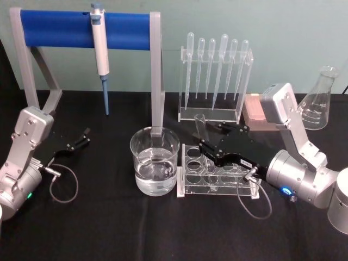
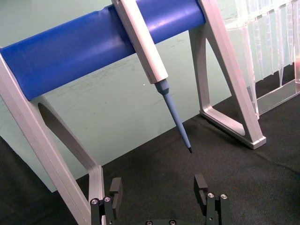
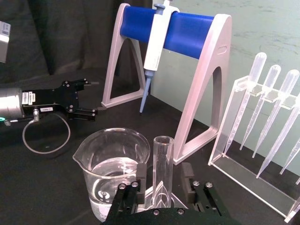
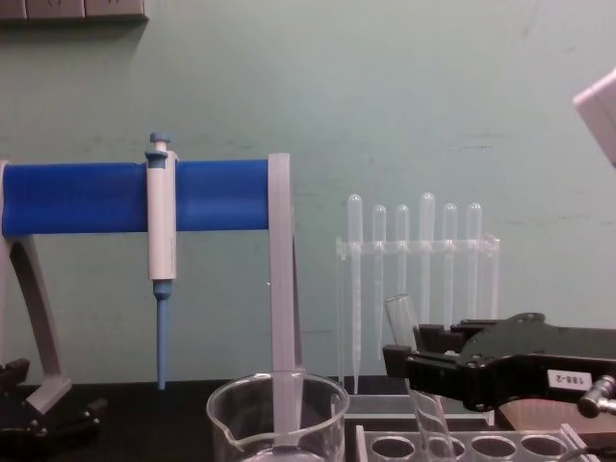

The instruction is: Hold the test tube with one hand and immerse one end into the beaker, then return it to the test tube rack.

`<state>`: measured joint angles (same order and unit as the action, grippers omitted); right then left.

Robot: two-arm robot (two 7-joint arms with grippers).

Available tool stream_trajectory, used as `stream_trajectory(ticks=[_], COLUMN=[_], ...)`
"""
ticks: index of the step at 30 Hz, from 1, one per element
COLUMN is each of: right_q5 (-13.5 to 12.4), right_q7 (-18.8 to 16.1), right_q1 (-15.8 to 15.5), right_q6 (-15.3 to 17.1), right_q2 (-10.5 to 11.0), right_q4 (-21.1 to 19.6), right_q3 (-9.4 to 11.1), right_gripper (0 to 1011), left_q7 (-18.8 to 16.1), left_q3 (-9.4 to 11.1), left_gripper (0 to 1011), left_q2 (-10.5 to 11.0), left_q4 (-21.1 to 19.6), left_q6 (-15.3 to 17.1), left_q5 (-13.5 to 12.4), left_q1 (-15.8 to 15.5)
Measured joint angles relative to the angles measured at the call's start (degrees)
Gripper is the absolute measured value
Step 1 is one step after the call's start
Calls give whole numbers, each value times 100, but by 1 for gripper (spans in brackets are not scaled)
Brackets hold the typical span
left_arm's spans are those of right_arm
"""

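Head view: test tube (image 1: 200, 126) tilted in the clear tube rack (image 1: 216, 176), lower end down in a hole, open rim raised just right of the beaker (image 1: 154, 160). Right gripper (image 1: 209, 140) reaching over the rack toward the beaker, fingers either side of the tube. Beaker about half full of clear liquid, touching the rack's left end. Left gripper (image 1: 82, 137) well left of the beaker, fingers spread, holding nothing.

Left wrist view: fingers (image 2: 115, 187) parted over black cloth, white-and-blue pipettor (image 2: 154, 70) hanging from the blue stand (image 2: 84, 44) beyond.

Right wrist view: tube (image 3: 161, 171) upright between the two pads (image 3: 140, 172), small gaps visible on both sides, so not clamped; beaker (image 3: 112, 171) just beside.

Chest view: right gripper (image 4: 404, 358) beside the leaning tube (image 4: 416, 380), right of the beaker (image 4: 277, 419); pipette rack (image 4: 419, 279) behind.
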<state>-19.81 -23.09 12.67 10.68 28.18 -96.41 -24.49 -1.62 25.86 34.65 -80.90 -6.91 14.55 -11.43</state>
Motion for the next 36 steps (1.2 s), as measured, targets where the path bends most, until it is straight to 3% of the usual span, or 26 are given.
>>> stream_trajectory(ticks=[4, 8, 11, 16, 18, 21, 24, 30, 33, 36], right_q5=[-8, -97, -241, -352, -332, -209, 201, 683, 907, 968], right_q7=[35, 133, 269, 499, 712, 991, 1552, 1901, 1882, 1734], right_q1=[-171, -563, -1120, -1631, -1768, -1803, -1729, -1416, -1228, -1128], right_q6=[70, 173, 228, 50, -202, -487, -1076, -1635, -1861, -1897], right_q2=[84, 290, 559, 695, 600, 438, 77, -342, -509, -564], right_q4=[-214, -598, -1000, -1089, -895, -661, -139, 748, 1211, 1386], right_q3=[110, 331, 693, 1218, 1486, 1660, 1798, 1649, 1473, 1378], right_gripper=[565, 706, 795, 921, 985, 1003, 1002, 1002, 1002, 1002], left_q7=[0, 0, 0, 0, 0, 0, 0, 0, 0, 0], left_q3=[0, 0, 0, 0, 0, 0, 0, 0, 0, 0], left_gripper=[1000, 1000, 1000, 1000, 1000, 1000, 1000, 1000, 1000, 1000], left_q2=[0, 0, 0, 0, 0, 0, 0, 0, 0, 0], left_q4=[0, 0, 0, 0, 0, 0, 0, 0, 0, 0], left_q6=[0, 0, 0, 0, 0, 0, 0, 0, 0, 0], left_q5=[0, 0, 0, 0, 0, 0, 0, 0, 0, 0], left_q1=[0, 0, 0, 0, 0, 0, 0, 0, 0, 0])
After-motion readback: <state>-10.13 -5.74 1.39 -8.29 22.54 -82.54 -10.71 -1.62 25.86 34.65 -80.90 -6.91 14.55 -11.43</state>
